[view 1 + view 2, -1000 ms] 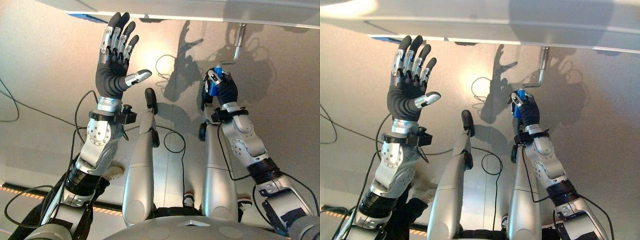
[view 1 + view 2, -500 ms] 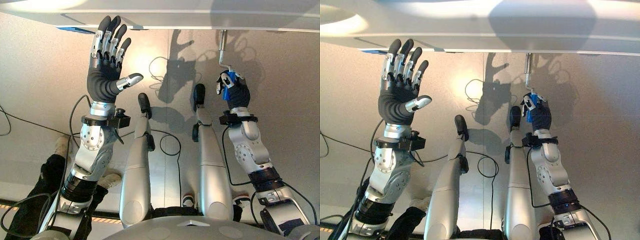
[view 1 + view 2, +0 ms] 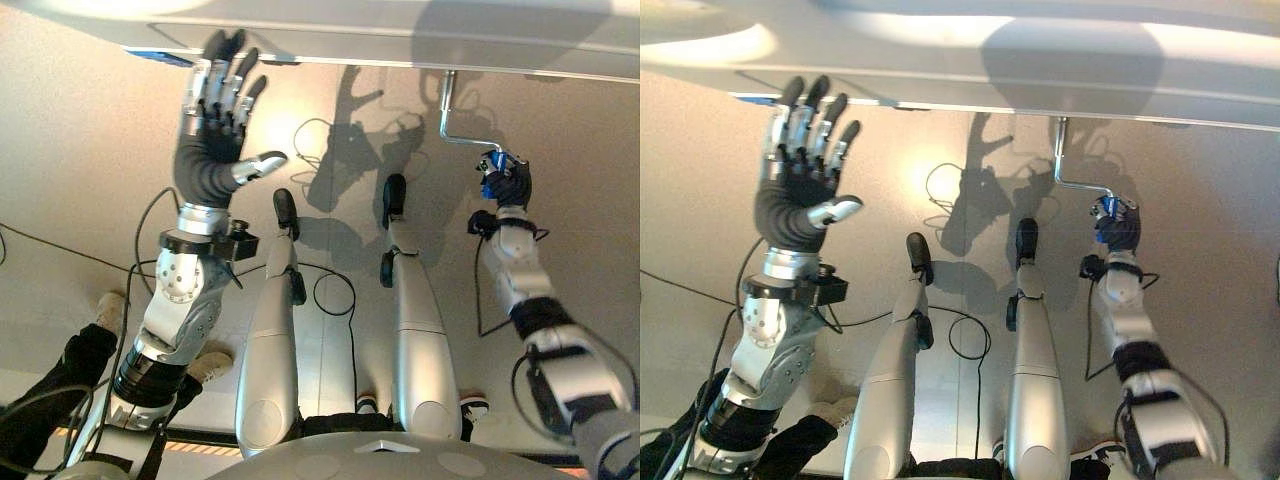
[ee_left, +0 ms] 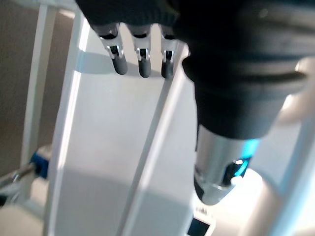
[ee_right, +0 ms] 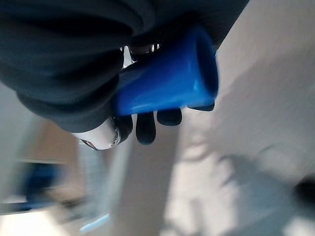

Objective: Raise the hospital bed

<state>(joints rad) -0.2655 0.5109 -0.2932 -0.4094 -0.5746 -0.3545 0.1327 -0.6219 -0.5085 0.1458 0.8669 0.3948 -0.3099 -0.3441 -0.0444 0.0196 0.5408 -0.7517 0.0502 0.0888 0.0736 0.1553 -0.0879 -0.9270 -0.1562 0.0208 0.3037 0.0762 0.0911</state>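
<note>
A silver crank (image 3: 447, 112) hangs from the underside of the white bed frame (image 3: 400, 35) at the upper right, ending in a blue handle (image 5: 167, 84). My right hand (image 3: 508, 186) is shut on that blue handle, out to the right of the crank's shaft (image 3: 1059, 150). My left hand (image 3: 215, 140) is raised at the upper left with straight spread fingers, its fingertips (image 4: 140, 63) close to the bed frame's white rails (image 4: 69, 108), holding nothing.
The bed frame's edge (image 3: 940, 85) runs across the whole top of the view. A person's dark-trousered leg and light shoe (image 3: 110, 310) show at the lower left on the beige floor (image 3: 70, 180).
My right hand has swung the blue handle to the right, from below the shaft to the far side of it. The left hand stays raised. The camera has shifted a little.
</note>
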